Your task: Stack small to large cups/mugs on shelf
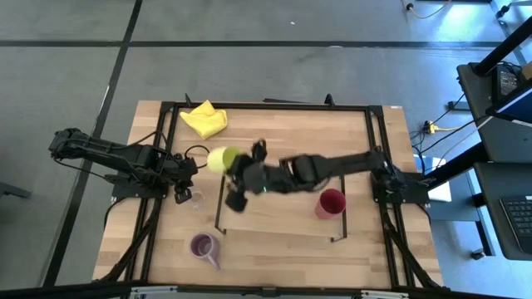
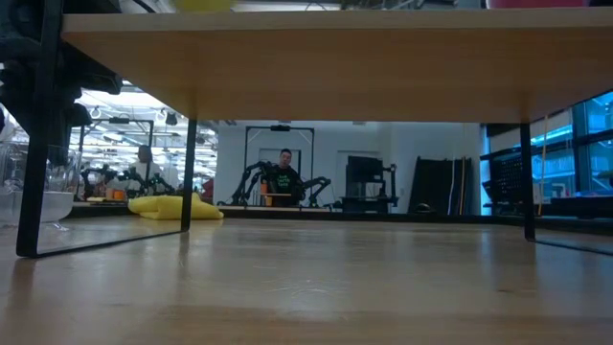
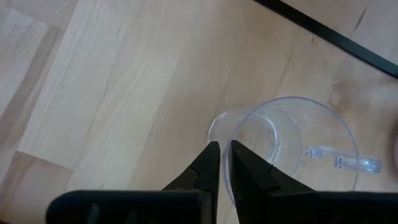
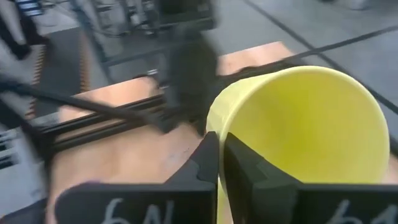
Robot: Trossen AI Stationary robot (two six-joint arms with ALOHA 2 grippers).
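Right gripper [image 4: 221,149], clamped on the yellow-green mug's [image 1: 222,158] rim above the shelf [image 1: 274,218]; left gripper [image 3: 224,158] pinched the clear glass [image 3: 292,146] on the table. Lowering level would suit.

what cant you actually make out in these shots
- Low view: the cups on top of the shelf are cut off by the top edge; only slivers show.
- Right wrist view: the background is blurred; the yellow-green mug's handle can't be seen.
- High view: the clear glass is too small to show how the left tool grips it.
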